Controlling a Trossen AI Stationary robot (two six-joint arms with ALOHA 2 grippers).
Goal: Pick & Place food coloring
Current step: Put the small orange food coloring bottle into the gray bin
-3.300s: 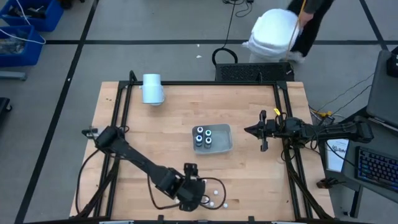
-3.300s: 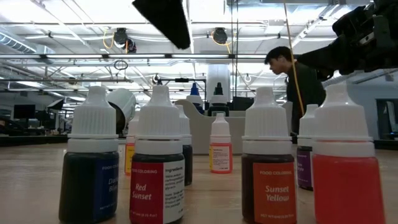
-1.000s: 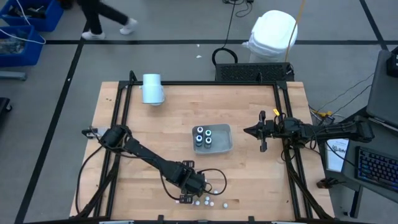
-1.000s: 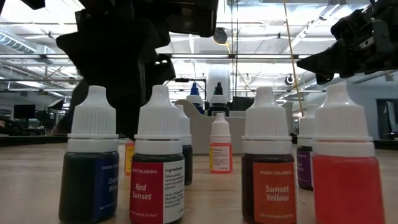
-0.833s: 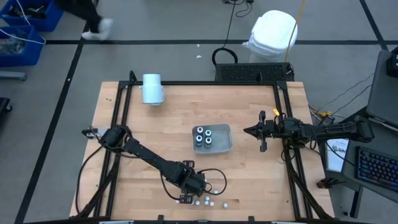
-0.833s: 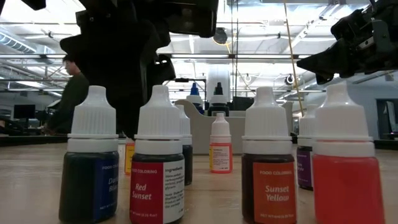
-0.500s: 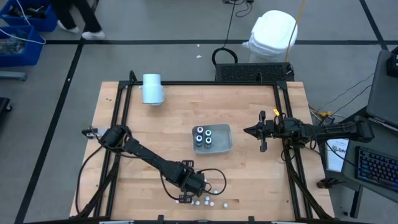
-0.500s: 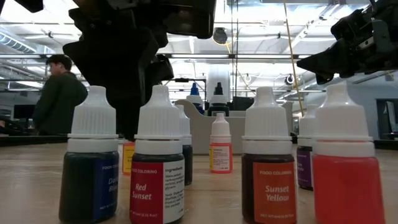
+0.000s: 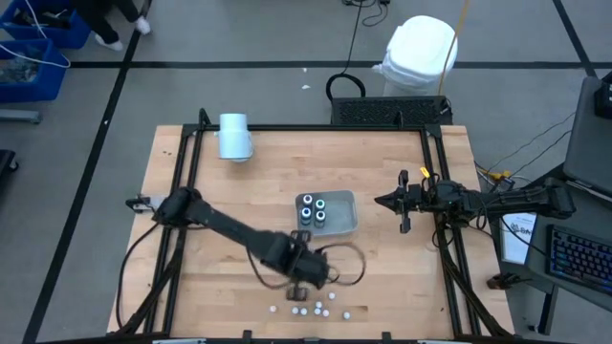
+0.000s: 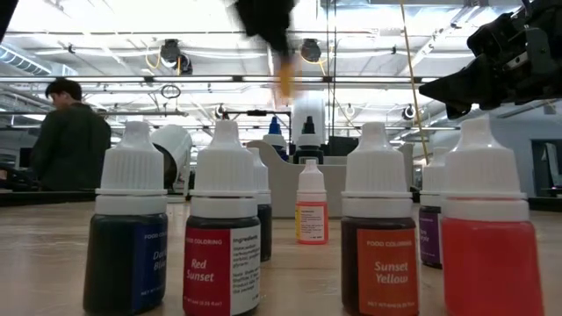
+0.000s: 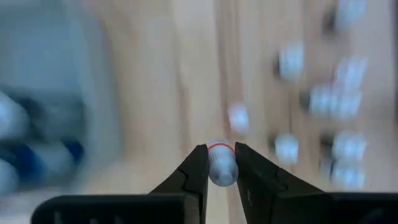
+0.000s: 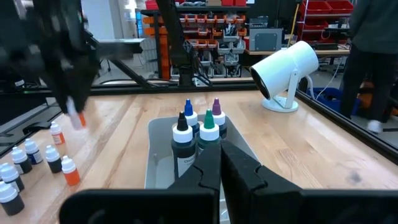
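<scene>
Several small food coloring bottles [image 9: 311,310] with white caps stand near the table's near edge; in the low view they fill the foreground [image 10: 224,228]. Four more stand upright in the translucent tray [image 9: 342,214] at mid-table, also in the right wrist view [image 12: 199,134]. My left gripper [image 9: 304,274] hangs between the loose bottles and the tray, shut on a small orange bottle [image 11: 221,167]. My right gripper [image 9: 382,201] waits shut at the table's right side, pointing level at the tray. My left gripper pinches the orange bottle by its white cap end [image 11: 221,175] between its two fingers. The fingers come from above, slanting down. The bottle is lifted clear of the table, and its orange body [image 10: 285,86] hangs below the fingers.
A pale blue cylinder [image 9: 234,136] lies at the table's far left corner. A black frame [image 9: 186,191] runs along the table's sides. A person [image 10: 66,132] is in the room behind the table. Bare wood lies between the loose bottles and the tray.
My left gripper has risen from among the loose bottles and gone a little toward the tray, tipping somewhat. The orange bottle that stood on the table behind the front row has come up with it and now hangs clear.
</scene>
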